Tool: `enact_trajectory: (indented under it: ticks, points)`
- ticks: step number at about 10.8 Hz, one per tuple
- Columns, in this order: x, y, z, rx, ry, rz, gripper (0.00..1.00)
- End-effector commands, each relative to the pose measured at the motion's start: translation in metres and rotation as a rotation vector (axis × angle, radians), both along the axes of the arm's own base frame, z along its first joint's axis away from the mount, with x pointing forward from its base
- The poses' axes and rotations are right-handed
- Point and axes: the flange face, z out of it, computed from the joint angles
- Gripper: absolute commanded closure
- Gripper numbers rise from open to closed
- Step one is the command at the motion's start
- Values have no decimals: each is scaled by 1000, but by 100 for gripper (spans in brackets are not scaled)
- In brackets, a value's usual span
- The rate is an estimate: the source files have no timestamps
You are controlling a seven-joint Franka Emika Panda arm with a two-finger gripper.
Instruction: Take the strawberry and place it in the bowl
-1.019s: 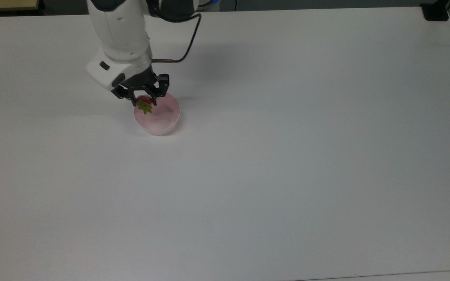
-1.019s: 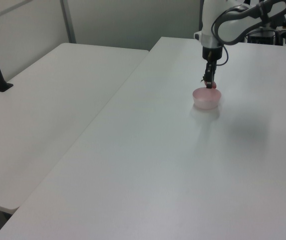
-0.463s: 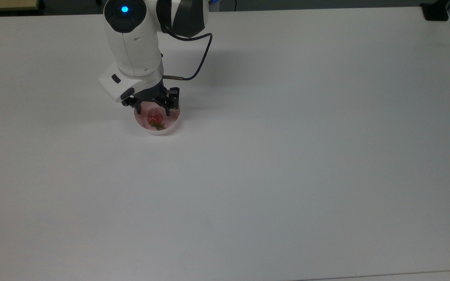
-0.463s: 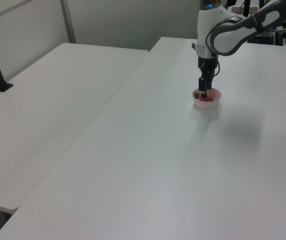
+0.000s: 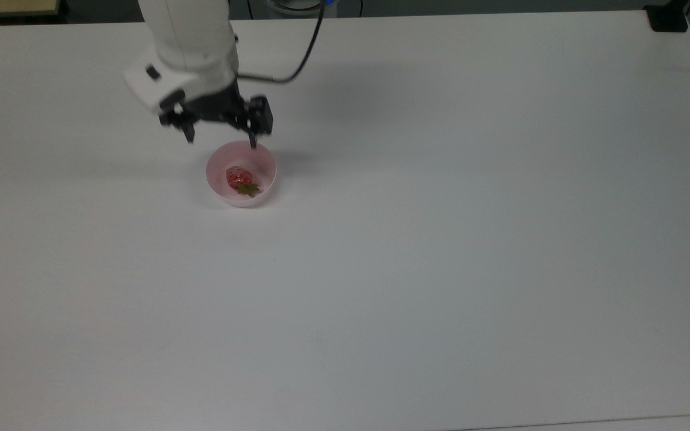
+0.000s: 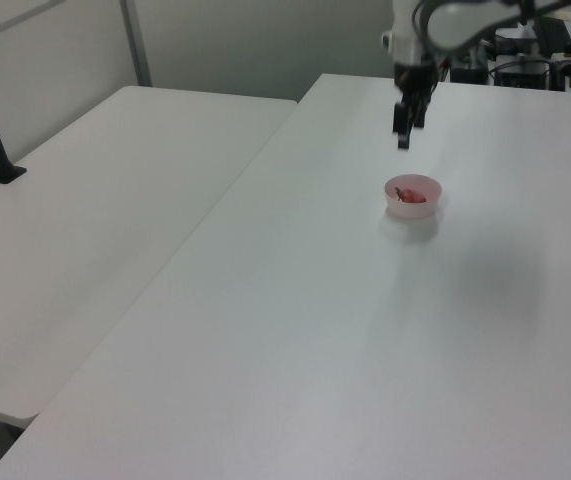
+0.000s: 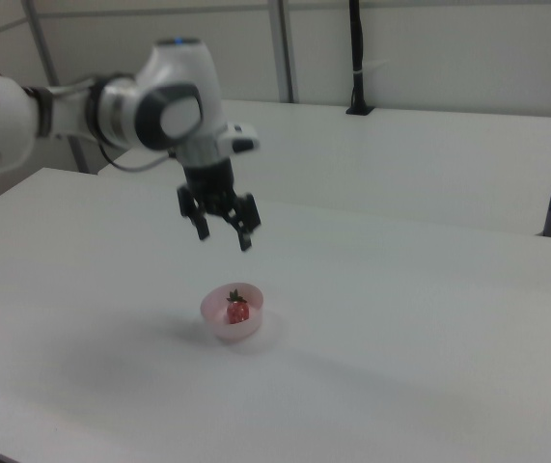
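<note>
a small glossy red strawberry (image 5: 239,178) lies inside the round pale pink bowl (image 5: 264,188); the black two-finger gripper (image 5: 220,141), fingers spread, hangs above.

arm (image 5: 186,36) cut off by top view's upper edge

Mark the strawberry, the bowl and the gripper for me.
strawberry (image 5: 238,177): top view, on its red body.
bowl (image 5: 220,181): top view, on the bare inner wall at the top view's left.
gripper (image 5: 220,141): top view, midway between the open jaws' tips.

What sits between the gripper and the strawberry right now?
Nothing: in the right view the open gripper hangs above the strawberry, which lies in the bowl, with bare air between.
</note>
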Motion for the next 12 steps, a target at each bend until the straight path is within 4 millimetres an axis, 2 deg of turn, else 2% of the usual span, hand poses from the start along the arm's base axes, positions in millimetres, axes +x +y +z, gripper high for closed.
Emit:
enact_trajectory:
  ticks: [1,3,4,5,6,9,12]
  points:
    - [-54,2,103,34,-36,-43,0]
    - [-78,9,151,55,-62,-151,0]
    - [-84,15,164,58,-40,-200,0]
    - [-88,29,169,58,-17,-213,0]
    - [-89,32,171,57,-20,-204,0]
    - [-72,31,173,44,-120,-100,0]
    - [-67,30,166,37,-112,-78,0]
